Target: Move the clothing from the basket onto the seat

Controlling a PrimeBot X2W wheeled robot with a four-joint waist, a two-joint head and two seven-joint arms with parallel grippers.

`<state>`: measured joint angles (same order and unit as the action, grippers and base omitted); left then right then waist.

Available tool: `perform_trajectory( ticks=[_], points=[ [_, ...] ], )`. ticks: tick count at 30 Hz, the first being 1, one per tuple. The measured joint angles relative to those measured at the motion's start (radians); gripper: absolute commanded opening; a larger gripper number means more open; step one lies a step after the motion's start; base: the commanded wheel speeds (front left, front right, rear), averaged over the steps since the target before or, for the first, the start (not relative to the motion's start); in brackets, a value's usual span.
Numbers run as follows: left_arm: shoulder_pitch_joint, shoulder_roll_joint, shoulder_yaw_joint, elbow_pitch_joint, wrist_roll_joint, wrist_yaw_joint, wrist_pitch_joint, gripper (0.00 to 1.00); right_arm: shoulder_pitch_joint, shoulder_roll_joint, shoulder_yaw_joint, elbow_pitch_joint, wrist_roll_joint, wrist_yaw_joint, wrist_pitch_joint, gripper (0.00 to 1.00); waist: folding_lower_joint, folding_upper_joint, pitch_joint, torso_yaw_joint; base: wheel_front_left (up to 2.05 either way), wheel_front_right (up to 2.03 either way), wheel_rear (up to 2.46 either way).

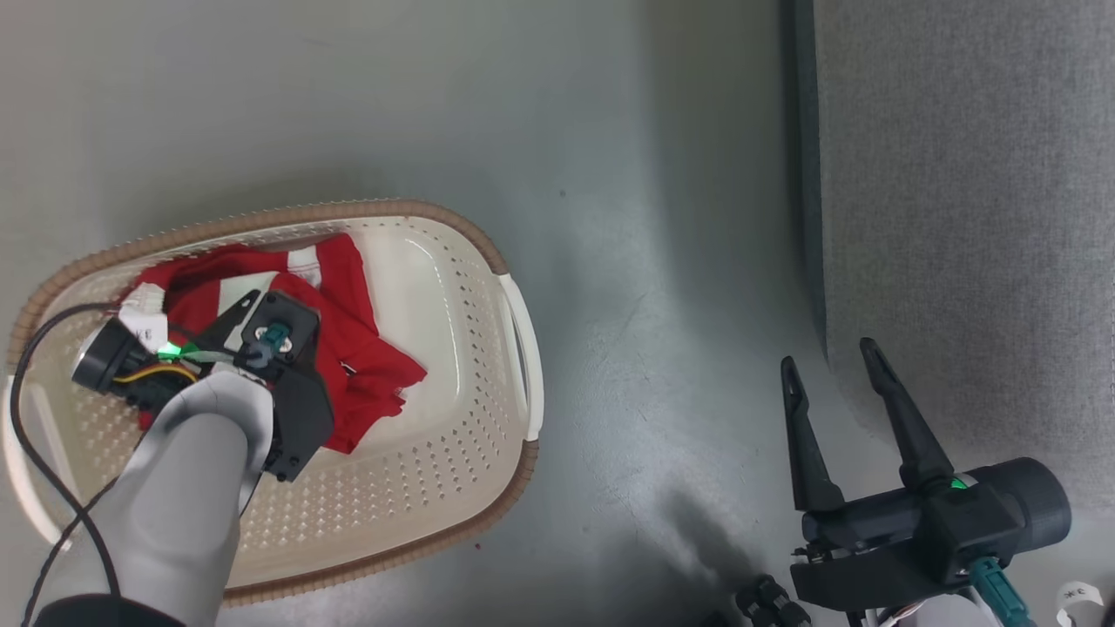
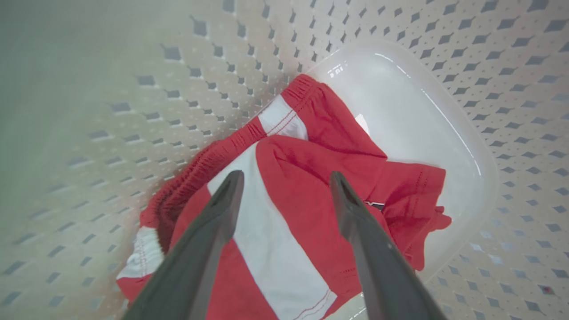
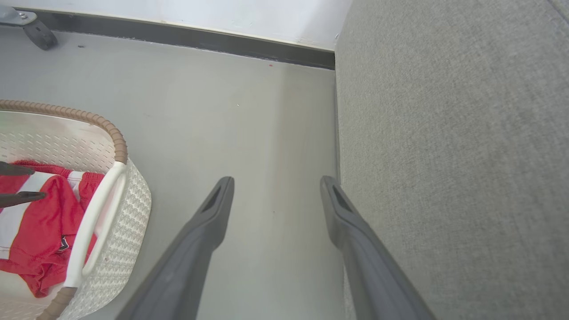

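The cream basket [image 1: 488,409] with a brown rim sits on the floor at the left. Red clothing [image 1: 366,348] with white panels lies bunched in it. My left gripper [image 2: 286,178] hangs open just above the clothing [image 2: 311,178], fingers spread over a white stripe, nothing between them. In the head view my left wrist [image 1: 270,366] covers part of the pile. The grey seat [image 1: 967,218] fills the right side. My right gripper [image 1: 832,361] stands open over the floor beside the seat's edge [image 3: 444,155], empty. The basket [image 3: 120,222] and clothing [image 3: 40,226] show at the right wrist view's left.
Bare grey floor [image 1: 653,305] lies between basket and seat. A dark baseboard [image 3: 222,42] and pale wall run along the far side. A dark caster-like foot [image 3: 38,33] stands at the far left by the wall. A black cable [image 1: 26,435] loops from my left arm over the basket.
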<state>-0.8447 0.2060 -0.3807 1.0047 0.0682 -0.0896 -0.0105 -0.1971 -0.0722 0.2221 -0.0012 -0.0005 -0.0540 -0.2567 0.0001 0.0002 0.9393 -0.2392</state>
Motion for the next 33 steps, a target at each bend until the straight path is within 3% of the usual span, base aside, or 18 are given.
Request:
perform_trajectory(
  ticks=[7,22,27,28,29,30,33],
  points=[
    [-0.038,0.006,0.006,0.063,0.002,0.008,0.039,1.0,-0.005,0.007,0.025,-0.017,0.0,0.0,0.0,1.0,0.0,0.0,0.04,-0.026,0.0,0.0,0.0],
    [-0.096,0.005,0.014,0.157,0.02,0.125,0.094,1.0,-0.019,0.01,0.038,-0.045,0.0,-0.009,0.0,1.0,0.0,-0.0001,0.073,-0.061,0.0,0.0,0.0],
    [-0.097,0.003,0.014,0.178,0.023,0.143,0.097,1.0,-0.019,0.01,0.038,-0.051,0.0,-0.011,0.0,1.0,-0.0002,-0.0001,0.074,-0.061,0.0,0.0,0.0],
    [-0.097,0.002,0.015,0.183,0.023,0.144,0.1,0.49,-0.019,0.01,0.038,-0.052,0.0,-0.012,0.0,1.0,-0.0002,-0.0002,0.074,-0.06,0.0,0.0,0.0],
    [-0.098,0.0,0.015,0.187,0.023,0.144,0.105,0.49,-0.019,0.01,0.038,-0.053,0.0,-0.012,0.0,1.0,-0.0002,-0.0001,0.074,-0.06,0.0,0.0,0.0],
    [-0.098,-0.002,0.018,0.191,0.022,0.144,0.106,0.0,-0.019,0.01,0.038,-0.054,0.0,-0.012,0.0,1.0,-0.0002,-0.0001,0.074,-0.06,0.0,0.0,0.0],
    [-0.099,-0.009,0.024,0.2,0.018,0.144,0.106,0.0,-0.019,0.01,0.038,-0.057,0.0,-0.012,0.0,1.0,-0.0002,-0.0002,0.074,-0.058,0.0,0.0,0.0]
  ],
)
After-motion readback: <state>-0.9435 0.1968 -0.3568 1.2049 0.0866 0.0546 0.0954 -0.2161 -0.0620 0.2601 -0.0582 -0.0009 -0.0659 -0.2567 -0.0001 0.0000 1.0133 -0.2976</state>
